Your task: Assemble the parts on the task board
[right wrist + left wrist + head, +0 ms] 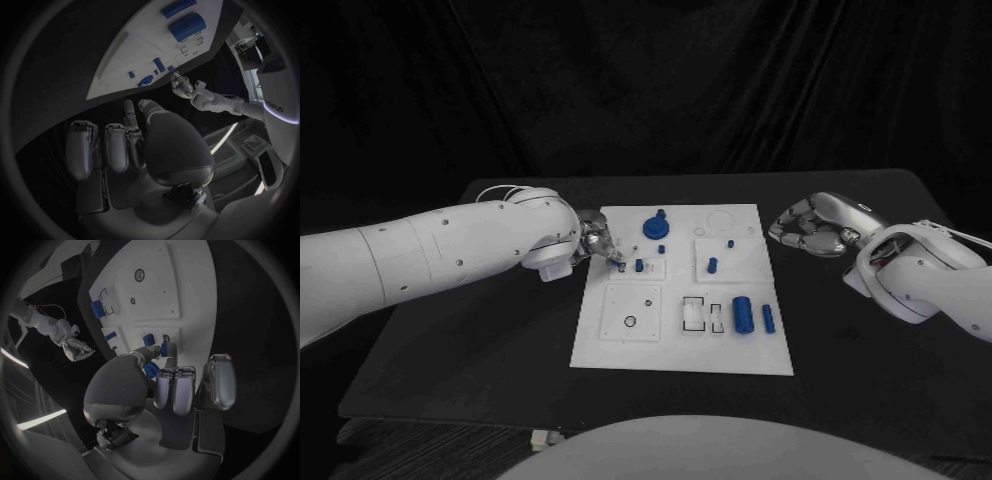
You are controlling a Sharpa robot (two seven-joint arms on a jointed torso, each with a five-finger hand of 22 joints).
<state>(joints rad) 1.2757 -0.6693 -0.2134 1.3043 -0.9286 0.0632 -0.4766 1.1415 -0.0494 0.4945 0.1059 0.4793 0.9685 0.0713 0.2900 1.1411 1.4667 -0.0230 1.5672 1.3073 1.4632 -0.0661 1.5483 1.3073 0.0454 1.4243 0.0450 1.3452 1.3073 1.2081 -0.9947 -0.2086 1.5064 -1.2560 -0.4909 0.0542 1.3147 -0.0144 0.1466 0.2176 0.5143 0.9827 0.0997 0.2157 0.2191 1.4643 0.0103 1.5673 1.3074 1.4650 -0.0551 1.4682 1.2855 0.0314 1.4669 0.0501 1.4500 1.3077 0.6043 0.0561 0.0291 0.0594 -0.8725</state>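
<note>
task board (682,345) lies flat in the middle of the black table (473,350), a white plate with blue parts spread over it: a round-headed piece (655,226) near its upper edge, a small peg (711,265) right of centre, and 2 cylinders on their sides in the lower right beside open rectangular slots (694,314). left hand (596,243) sits at the board's upper left edge, and in the left wrist view its fingers (164,351) pinch a small blue part (165,348) just over the white surface, next to another small blue piece (149,340) standing in the board. right hand (812,226) hovers off the board's upper right corner, fingers curled in with nothing visible in them; the right wrist view shows those fingers (119,145) folded over bare table. my judgement is that the left hand is seating its part into a socket. the pinch looks shallow, so the part could tilt and jam at the socket's lip, or slip free and roll off the board. pressing down off-centre could also shove the plate, since nothing steadies it.
</note>
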